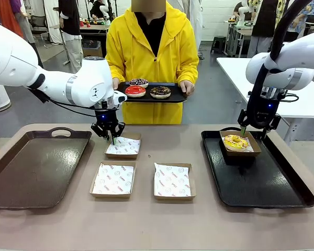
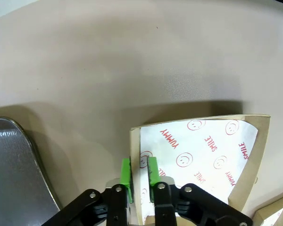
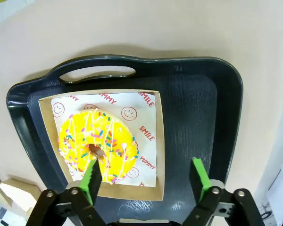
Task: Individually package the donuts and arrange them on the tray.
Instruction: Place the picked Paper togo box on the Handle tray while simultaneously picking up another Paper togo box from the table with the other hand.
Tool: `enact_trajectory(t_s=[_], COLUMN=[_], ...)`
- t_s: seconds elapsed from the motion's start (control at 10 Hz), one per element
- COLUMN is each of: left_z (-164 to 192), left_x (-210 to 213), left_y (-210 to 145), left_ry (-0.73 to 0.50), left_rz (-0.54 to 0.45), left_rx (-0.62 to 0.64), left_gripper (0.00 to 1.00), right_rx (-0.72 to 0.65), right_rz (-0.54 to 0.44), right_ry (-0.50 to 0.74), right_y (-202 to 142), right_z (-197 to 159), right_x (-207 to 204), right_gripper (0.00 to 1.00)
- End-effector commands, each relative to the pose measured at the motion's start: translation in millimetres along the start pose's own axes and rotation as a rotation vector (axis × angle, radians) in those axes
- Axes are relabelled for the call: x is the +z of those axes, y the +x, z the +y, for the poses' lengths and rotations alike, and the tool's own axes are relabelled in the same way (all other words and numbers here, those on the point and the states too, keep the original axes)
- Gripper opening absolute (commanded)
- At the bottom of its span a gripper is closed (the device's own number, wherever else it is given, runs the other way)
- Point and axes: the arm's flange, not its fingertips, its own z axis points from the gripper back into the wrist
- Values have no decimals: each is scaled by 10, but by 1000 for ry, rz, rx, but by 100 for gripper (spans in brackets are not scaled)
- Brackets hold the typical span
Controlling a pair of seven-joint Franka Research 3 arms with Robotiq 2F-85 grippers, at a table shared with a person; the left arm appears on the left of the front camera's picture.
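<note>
Brown tray (image 1: 36, 167) is seen left of left gripper (image 1: 109, 137), which is pinched narrow on the wall of a paper-lined box (image 2: 203, 155); the box end is cut off in wrist view. Two empty boxes (image 1: 113, 179) lie nearer the camera. Beyond, three donuts (image 1: 135, 91) are carried on a person's tray (image 1: 179, 97). Right gripper (image 3: 146, 174) is spread wide, empty, over yellow sprinkled donut (image 3: 96, 141), boxed on black tray (image 3: 217, 117), its edge hidden by a finger (image 3: 92, 181).

open tabletop (image 1: 146, 225) up front — boxes (image 1: 114, 179) mid-table, trays (image 1: 36, 167) flanking both sides

robotics lab or test hall, white left arm (image 1: 57, 86) and right arm (image 1: 298, 60) at a tan table (image 1: 146, 225), white workbench (image 1: 233, 70) behind, grey floor (image 1: 209, 104), people standing (image 1: 69, 21) farther back
</note>
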Motion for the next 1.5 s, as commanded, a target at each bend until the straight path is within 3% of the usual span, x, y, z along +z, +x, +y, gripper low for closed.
enact_trajectory(t_s=[0.0,0.4,0.6,0.8,1.0,1.4], left_z=[-5,2,26,18,-28,-85], left_x=[11,48,217,573,974,1448], left_y=[33,35,17,3,18,162], left_ry=[37,39,29,12,0,9], left_rz=[-3,-5,-10,-41,-96,-144], left_rx=[-10,1,26,72,87,134], left_gripper=[0,0,0,0,0,0], right_rx=[-7,-9,-2,64,110,52], right_rz=[-10,-17,14,74,59,-162], right_ry=[28,35,131,289,493,945], right_y=[37,-66,-368,-858,-1385,-2006], right_z=[-18,-31,-88,-315,-761,-1970], right_x=[14,75,241,515,780,1038], right_gripper=[100,100,100,100,100,100])
